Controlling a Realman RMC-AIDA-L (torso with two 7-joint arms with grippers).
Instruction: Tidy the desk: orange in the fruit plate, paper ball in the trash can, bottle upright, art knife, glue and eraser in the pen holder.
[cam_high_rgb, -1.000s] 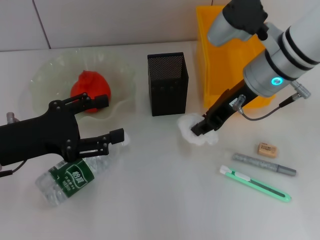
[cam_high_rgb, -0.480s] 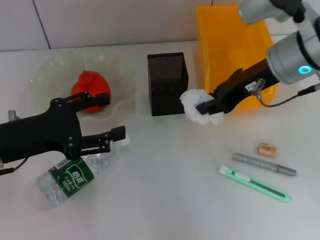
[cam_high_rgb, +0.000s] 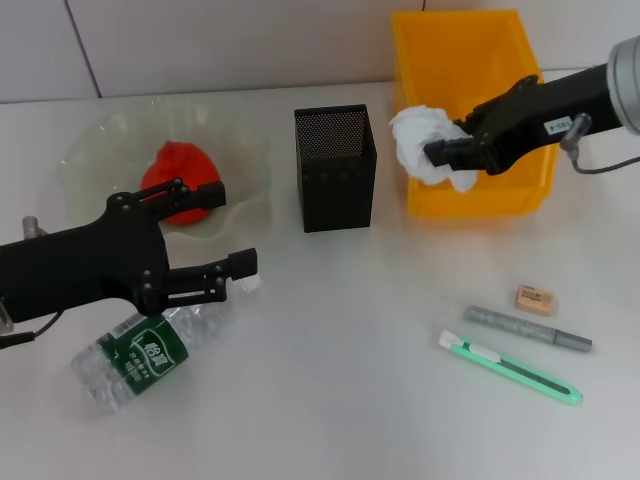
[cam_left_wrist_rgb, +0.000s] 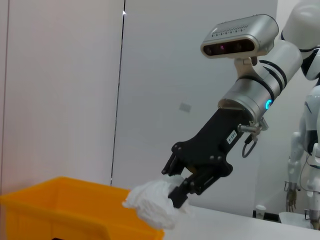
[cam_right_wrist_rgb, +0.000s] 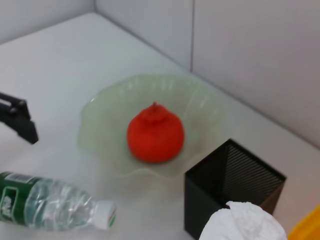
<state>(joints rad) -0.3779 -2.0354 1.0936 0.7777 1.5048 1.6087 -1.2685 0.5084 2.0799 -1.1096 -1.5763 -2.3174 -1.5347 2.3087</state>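
Note:
My right gripper is shut on the white paper ball and holds it in the air over the near left corner of the yellow trash can. The left wrist view shows the ball just above the can's rim. In the fruit plate lies the orange. The bottle lies on its side, and my left gripper hangs open by its cap. The black pen holder stands mid-table. The eraser, grey glue and green art knife lie at the front right.
A tiled wall runs behind the table. Bare tabletop lies between the bottle and the stationery. In the right wrist view the pen holder stands close to the plate, with the bottle in front.
My right gripper has lifted the paper ball off the table beside the pen holder and carried it up and back over the trash can's edge. The left arm has barely shifted.

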